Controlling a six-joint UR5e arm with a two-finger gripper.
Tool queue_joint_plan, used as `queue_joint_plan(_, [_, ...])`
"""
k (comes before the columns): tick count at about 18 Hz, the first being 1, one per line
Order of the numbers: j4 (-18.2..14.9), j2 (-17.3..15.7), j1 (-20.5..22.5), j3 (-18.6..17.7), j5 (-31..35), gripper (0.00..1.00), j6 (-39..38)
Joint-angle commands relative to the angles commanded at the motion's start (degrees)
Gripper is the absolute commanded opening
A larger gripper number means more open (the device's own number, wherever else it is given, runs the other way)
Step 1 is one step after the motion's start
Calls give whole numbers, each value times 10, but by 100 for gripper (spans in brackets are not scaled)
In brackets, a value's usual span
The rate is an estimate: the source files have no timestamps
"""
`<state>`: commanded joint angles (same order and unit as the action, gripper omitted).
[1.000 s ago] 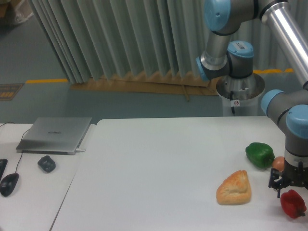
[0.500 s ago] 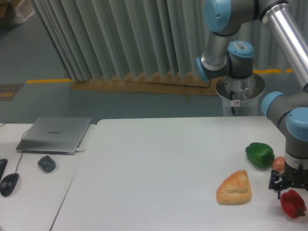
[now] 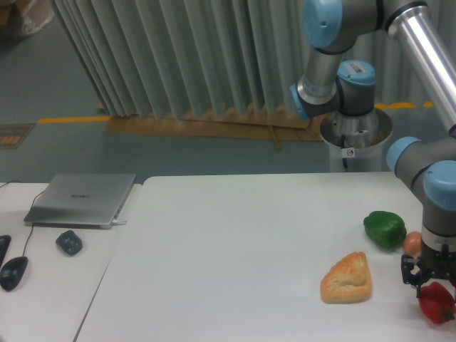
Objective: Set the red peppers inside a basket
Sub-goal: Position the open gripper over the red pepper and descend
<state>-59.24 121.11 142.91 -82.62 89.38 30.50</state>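
Red pepper [image 3: 436,303] at table's [image 3: 235,249] 4 o'clock corner, near front-right edge, resting on the surface, partly cut by frame edge. Gripper [image 3: 429,279] directly over it; contact unclear and closure hidden by dark finger bodies, so cannot tell whether touching the pepper, or whether clenched or slack. Not lifted as far as visible.

Bread [image 3: 348,278] just at 9 o'clock of the pepper, apart from it, untouched. Small orange item [image 3: 412,242] at 12 o'clock of the gripper, tucked against green pepper [image 3: 385,229], which sits at its 10 o'clock. Neither is a target.

Farther left, off the main table on side desk: mouse [image 3: 13,271], dark puck-like object [image 3: 69,242], closed laptop [image 3: 81,199] at 9 to 10 o'clock.

No basket anywhere in view, location unknown, possibly off frame.

Progress judgement: early, grasp stage at best. Remaining: secure the grip, lift, carry to basket, release. Nothing deposited yet.
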Motion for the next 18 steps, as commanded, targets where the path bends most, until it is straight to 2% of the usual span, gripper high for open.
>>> queue_joint_plan(1, [0, 0, 0, 0, 0, 54, -1])
queue_joint_plan(4, [0, -3, 0, -1, -1, 52, 0])
queue_joint_plan(10, [-3, -18, -4, -4, -6, 52, 2])
queue_joint_plan(14, [-7, -43, -4, -13, -36, 52, 5])
queue_joint_plan(17, [-6, -45, -4, -23, -36, 52, 8])
queue_joint_plan(18, [-6, -44, -4, -23, -36, 58, 7])
